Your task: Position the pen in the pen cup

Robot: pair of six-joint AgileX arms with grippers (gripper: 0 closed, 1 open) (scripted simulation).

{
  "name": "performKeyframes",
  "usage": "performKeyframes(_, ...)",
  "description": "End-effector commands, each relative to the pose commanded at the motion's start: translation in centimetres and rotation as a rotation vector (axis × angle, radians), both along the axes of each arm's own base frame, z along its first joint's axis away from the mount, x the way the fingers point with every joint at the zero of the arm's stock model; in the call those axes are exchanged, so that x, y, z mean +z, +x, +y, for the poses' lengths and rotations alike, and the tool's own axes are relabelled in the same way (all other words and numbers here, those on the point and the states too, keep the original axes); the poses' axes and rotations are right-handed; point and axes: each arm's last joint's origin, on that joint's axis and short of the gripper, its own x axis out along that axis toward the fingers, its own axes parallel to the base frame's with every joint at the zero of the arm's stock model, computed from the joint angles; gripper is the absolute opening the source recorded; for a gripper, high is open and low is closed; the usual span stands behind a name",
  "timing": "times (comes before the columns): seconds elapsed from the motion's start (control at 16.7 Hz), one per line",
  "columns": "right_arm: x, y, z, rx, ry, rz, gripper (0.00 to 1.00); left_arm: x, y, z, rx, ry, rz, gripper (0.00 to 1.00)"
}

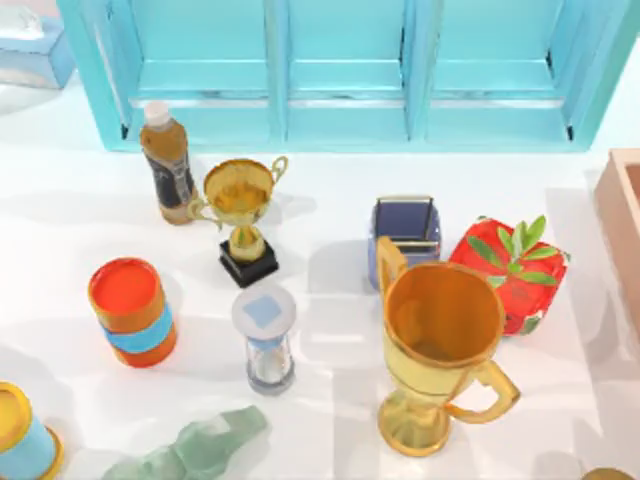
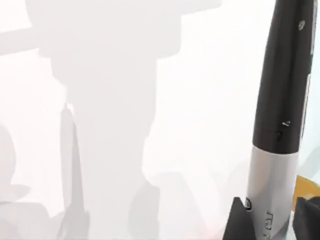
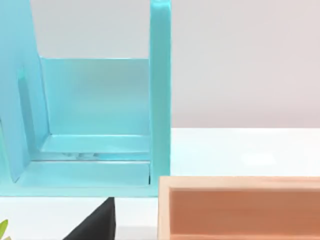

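Observation:
The pen [image 2: 280,125], black above and silver below, stands upright in my left gripper [image 2: 272,222], whose dark fingers [image 2: 237,220] are shut on its silver end over the white table. The pen cup [image 1: 405,235], a small square dark-blue holder with a thin metal rim, stands right of centre, just behind the large gold trophy [image 1: 440,350]. A dark part of my right gripper [image 3: 97,225] shows near the teal shelf [image 3: 95,125] and a wooden box [image 3: 240,207].
Around the cup stand a red leafy box [image 1: 510,270], a small trophy [image 1: 240,205], a bottle [image 1: 167,160], an orange cylinder [image 1: 132,310] and an hourglass [image 1: 265,340]. A green rock [image 1: 195,450] lies at the front. The teal shelf [image 1: 340,70] lines the back, the wooden box [image 1: 625,220] the right edge.

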Motion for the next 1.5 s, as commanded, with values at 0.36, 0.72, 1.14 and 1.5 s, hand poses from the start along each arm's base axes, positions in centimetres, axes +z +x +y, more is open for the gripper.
performKeyframes(0.36,0.0,0.0,0.0,0.000,0.000,0.000,1.00,1.9,3.0,0.0,-0.033,0.132,-0.001,0.00)
performKeyframes(0.72,0.0,0.0,0.0,0.000,0.000,0.000,1.00,7.0,14.3,-6.0,-0.119,0.510,-0.038,0.00)
performKeyframes(1.14,0.0,0.0,0.0,0.000,0.000,0.000,1.00,6.5,23.6,-30.4,-0.187,0.928,-0.158,0.00)
performKeyframes(1.5,0.0,0.0,0.0,0.000,0.000,0.000,1.00,0.9,16.2,-52.8,-0.144,1.264,-0.397,0.00)
